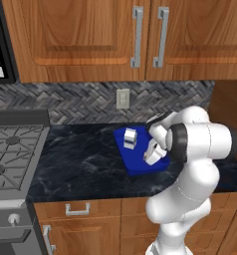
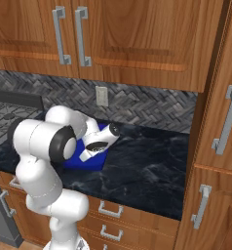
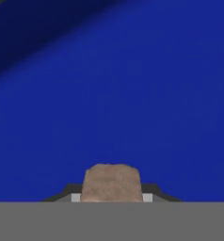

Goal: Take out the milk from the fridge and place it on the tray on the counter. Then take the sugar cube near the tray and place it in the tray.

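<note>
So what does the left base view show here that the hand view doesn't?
Left base view alone: the milk standing upright on the tray, the black counter, the stove and the wooden cabinets. Hand view alone: the sugar cube, tan, pinched between the jaws just above blue. Both share the blue tray, with the gripper over it.

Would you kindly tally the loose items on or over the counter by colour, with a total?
Blue: 1, the tray
White with a blue band: 1, the milk, standing on the tray
Tan: 1, the sugar cube, in the gripper over the tray
Total: 3
</note>
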Controlling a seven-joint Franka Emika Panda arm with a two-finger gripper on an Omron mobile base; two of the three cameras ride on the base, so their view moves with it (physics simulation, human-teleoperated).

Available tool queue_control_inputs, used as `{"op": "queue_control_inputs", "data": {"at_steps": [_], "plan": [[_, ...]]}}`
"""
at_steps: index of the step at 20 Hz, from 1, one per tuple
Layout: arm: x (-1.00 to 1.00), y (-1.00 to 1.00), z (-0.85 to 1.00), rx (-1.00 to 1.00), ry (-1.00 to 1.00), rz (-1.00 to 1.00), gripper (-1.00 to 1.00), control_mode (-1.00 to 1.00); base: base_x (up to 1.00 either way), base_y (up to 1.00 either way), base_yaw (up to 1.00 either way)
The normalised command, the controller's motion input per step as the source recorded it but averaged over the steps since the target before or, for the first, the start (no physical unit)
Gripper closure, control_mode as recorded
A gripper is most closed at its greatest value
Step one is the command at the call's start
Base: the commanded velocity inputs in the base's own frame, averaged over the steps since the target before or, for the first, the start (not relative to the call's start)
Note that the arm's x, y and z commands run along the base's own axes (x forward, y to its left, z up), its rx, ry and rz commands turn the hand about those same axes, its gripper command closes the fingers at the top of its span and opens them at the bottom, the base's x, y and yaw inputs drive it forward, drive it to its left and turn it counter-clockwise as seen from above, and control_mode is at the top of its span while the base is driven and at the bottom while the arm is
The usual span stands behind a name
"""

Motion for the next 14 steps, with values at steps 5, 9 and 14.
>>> {"op": "queue_control_inputs", "data": {"at_steps": [5, 9, 14], "plan": [[0.01, 0.07, -0.15, 0.0, 0.0, 0.0, -1.0, -1.0, 0.0, 0.0, 0.0], [0.0, 0.0, -0.01, 0.0, -0.05, 0.0, -1.0, -1.0, 0.0, 0.0, 0.0], [0.01, 0.0, 0.0, 0.0, -0.05, 0.0, -1.0, -1.0, 0.0, 0.0, 0.0]]}}
